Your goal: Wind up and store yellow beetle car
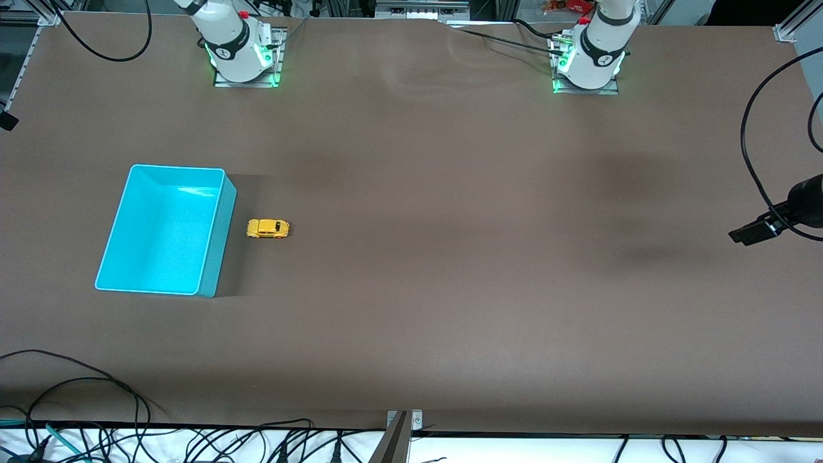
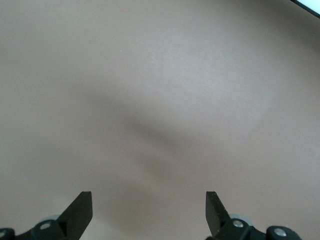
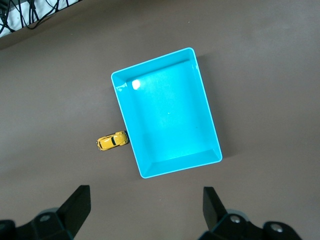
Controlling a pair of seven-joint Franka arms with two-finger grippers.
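The yellow beetle car (image 1: 268,228) stands on the brown table right beside the turquoise bin (image 1: 218,238), on the bin's side toward the left arm's end. The bin is empty. The car (image 3: 112,141) and the bin (image 3: 170,120) also show in the right wrist view, well below. My right gripper (image 3: 145,192) is open and empty, high above the table near the bin. My left gripper (image 2: 147,200) is open and empty, over bare table. My left gripper shows in the front view; my right one does not.
My left gripper, with a cable over it, reaches in at the table edge at the left arm's end. Loose cables (image 1: 83,399) lie along the table edge nearest the front camera.
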